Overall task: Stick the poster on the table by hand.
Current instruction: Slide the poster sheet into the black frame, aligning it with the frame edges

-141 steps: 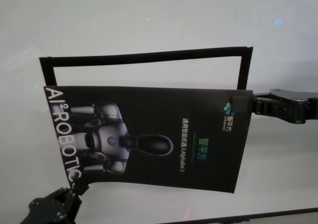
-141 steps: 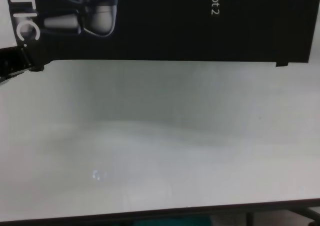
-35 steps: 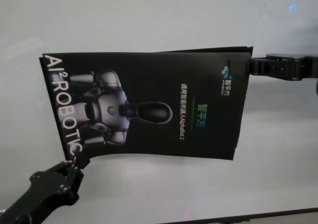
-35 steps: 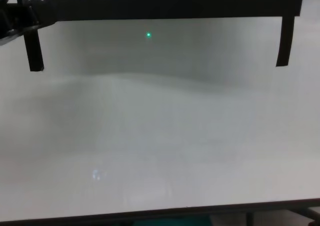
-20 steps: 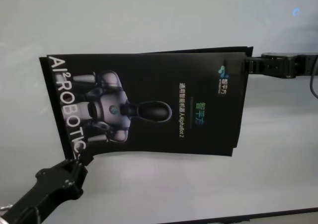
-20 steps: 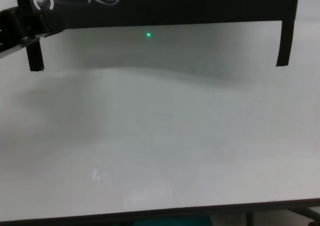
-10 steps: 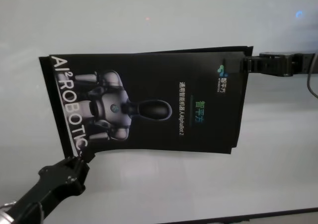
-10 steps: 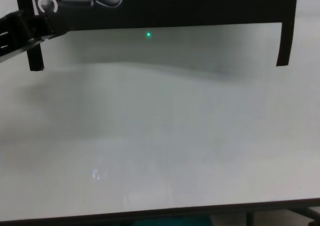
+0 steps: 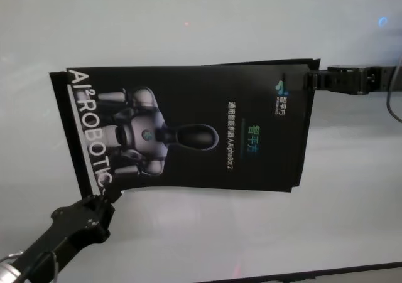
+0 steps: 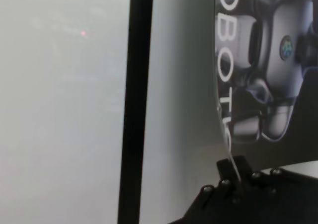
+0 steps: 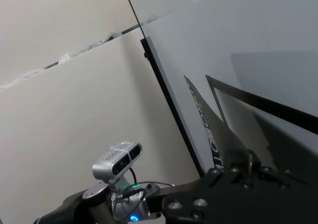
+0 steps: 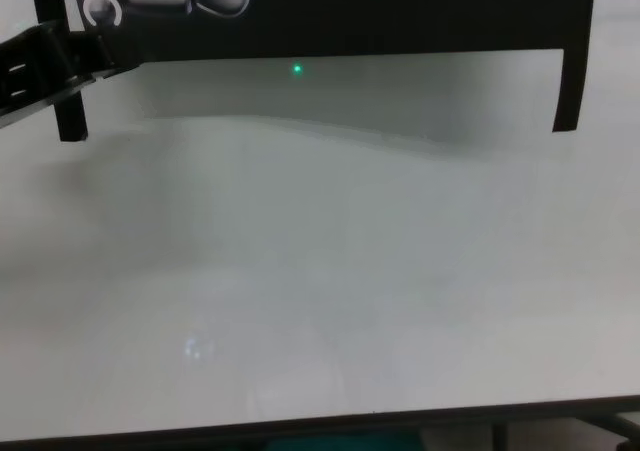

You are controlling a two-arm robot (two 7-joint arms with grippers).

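The poster [image 9: 188, 126] is not yet stuck down; judging by its lifted, bowed near edge, it hangs just over the worktop [image 9: 207, 245] above the black tape frame [image 12: 66, 111]. The left claw [image 9: 103, 198] pinches its near left corner. Farther off, the right claw [image 9: 309, 81] grips the far right corner. Lowering and pressing flat remain.

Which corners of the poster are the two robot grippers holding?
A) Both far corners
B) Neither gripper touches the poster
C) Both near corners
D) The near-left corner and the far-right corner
D: in the head view the left gripper pinches the poster at its near-left corner, while the right gripper clamps its far-right corner, above the table.
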